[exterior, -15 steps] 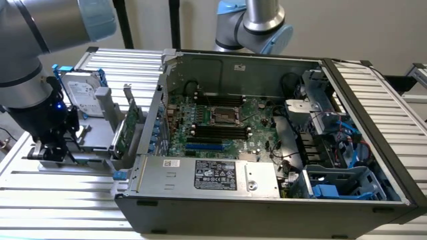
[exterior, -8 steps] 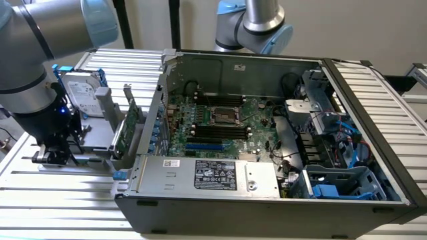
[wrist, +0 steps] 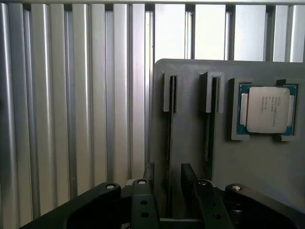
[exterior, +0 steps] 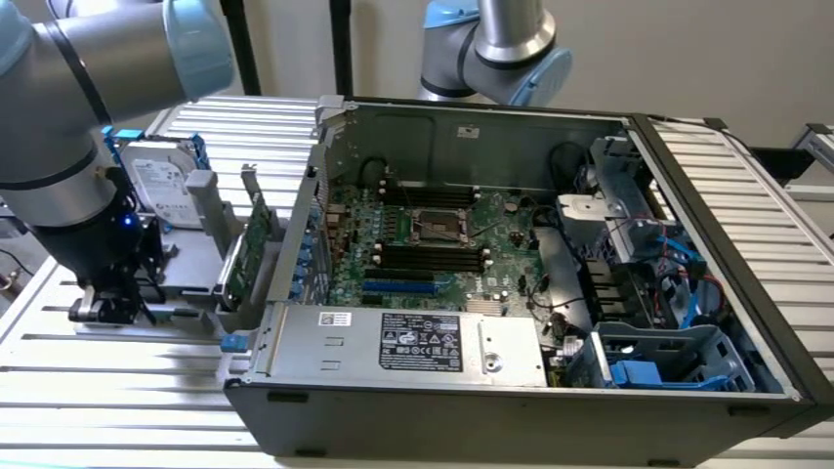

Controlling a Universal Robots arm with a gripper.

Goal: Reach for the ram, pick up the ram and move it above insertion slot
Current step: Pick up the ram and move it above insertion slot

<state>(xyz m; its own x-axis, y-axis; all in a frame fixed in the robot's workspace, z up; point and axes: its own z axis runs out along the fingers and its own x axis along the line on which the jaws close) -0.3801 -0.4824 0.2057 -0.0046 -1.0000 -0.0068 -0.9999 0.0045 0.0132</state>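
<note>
The ram (wrist: 170, 124) stands on edge in a slot of the grey holder (wrist: 190, 143) and shows as a thin dark strip. My gripper (wrist: 168, 175) is open, with one black finger on each side of the ram's near end and a gap to both. A second thin stick (wrist: 209, 121) stands in the neighbouring slot. In the exterior view my gripper (exterior: 115, 298) hangs low over the holder (exterior: 183, 264), on the exterior view's left of the open computer case (exterior: 521, 410). The black memory slots (exterior: 431, 256) lie on the motherboard inside the case.
A processor chip (wrist: 267, 109) rests in a recess of the holder beside the sticks. A taller green card with a metal bracket (exterior: 250, 244) stands between my gripper and the case wall. A hard drive (exterior: 163, 191) stands behind. A second arm (exterior: 502, 49) rises behind the case.
</note>
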